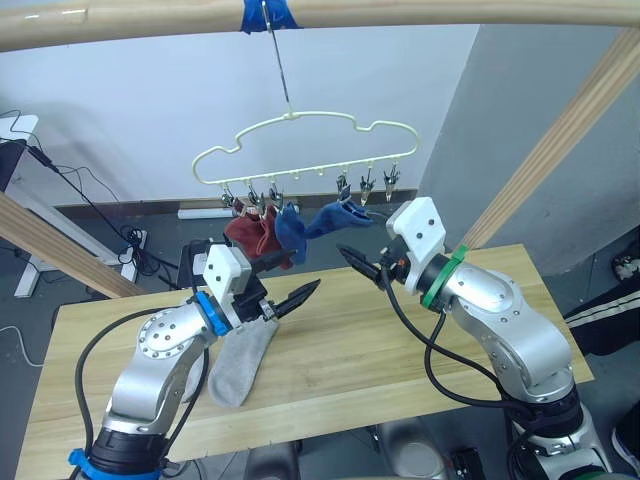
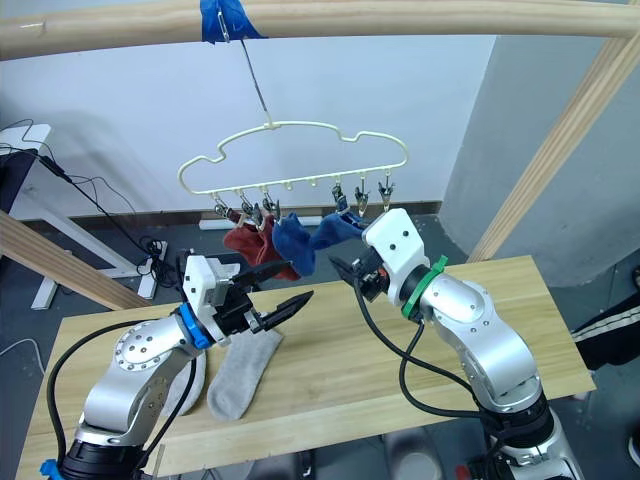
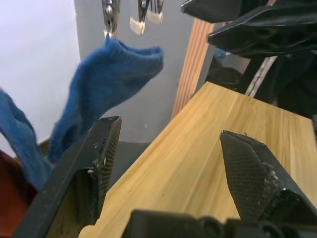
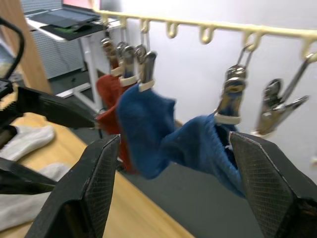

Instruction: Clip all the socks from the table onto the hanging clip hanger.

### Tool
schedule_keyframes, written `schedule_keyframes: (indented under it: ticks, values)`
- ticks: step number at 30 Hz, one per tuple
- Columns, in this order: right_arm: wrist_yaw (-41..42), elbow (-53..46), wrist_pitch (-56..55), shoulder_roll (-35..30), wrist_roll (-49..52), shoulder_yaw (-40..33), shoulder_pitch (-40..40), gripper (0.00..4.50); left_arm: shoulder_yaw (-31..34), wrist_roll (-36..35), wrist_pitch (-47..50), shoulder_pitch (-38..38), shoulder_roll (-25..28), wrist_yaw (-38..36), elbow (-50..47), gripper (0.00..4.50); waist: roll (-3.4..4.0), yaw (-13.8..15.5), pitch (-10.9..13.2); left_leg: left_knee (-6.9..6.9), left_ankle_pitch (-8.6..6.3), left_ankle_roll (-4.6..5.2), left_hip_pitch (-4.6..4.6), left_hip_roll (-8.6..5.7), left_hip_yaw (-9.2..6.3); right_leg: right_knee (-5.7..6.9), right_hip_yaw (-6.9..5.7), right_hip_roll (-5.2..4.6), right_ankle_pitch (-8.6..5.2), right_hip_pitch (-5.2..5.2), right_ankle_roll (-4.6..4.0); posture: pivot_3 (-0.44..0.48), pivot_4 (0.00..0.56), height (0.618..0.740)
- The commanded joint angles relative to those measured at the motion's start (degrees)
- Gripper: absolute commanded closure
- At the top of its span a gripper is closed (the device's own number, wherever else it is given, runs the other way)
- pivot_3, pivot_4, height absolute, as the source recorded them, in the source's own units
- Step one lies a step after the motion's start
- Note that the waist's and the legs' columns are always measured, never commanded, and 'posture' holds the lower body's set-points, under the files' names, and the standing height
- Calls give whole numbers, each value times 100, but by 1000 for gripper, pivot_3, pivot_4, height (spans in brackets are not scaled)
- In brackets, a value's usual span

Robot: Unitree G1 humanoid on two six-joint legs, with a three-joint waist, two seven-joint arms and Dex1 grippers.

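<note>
left eye view: pale yellow clip hanger (image 1: 305, 150) hangs by its long hook from a wooden pole (image 1: 400, 12) across the top, the hook held under blue tape (image 1: 268, 14). a row of small metal clips runs along its lower edge. two red socks (image 1: 252, 235) are clipped at the left end, bunched together. just right of them hang two blue socks (image 1: 293, 232); the second blue sock (image 1: 337, 216) stretches rightward to a clip nearer the middle. the clips at the right end of the row are bare.

desk (image 1: 400, 350) of pale wooden planks sits below the hanger. one light grey sock (image 1: 240, 362) lies flat on the left part of the desk, just under the left gripper. in the right eye view a second grey sock (image 2: 185, 385) shows beside it to the left, partly hidden by the left arm.

left gripper (image 1: 291, 284) is open, fingers spread apart, nothing between them; it is raised above the grey sock and points right, toward the hanging socks. left wrist view shows its two fingers (image 3: 91, 173) wide apart with bare desk between.

right gripper (image 1: 360, 263) is open and empty, held above the desk just below the second blue sock, pointing left. right wrist view shows its fingers (image 4: 91, 188) parted, with the blue and red socks hanging beyond them.
</note>
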Motion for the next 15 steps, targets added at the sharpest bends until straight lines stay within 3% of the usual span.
schedule_keyframes:
  ticks: [1,3,15]
  values:
    - [-173,-141,-169,156,-42,-131,2,1796,162,-157,75,-151,112,-80,-245,940,0,4,0,0,0,0,0,1,0,0,0,0,0,0,0,-225,209,714]
    - [-265,-90,-185,217,-124,-119,-32,2473,166,-167,91,-284,118,-78,-180,940,0,12,0,-1,0,0,0,1,-2,1,-1,0,0,0,0,-225,209,714]
    - [-797,422,-9,641,-412,-272,-307,2473,185,-222,263,-874,173,-315,-24,940,0,9,0,0,0,0,0,0,-1,5,-1,-1,1,-1,-1,-225,202,714]
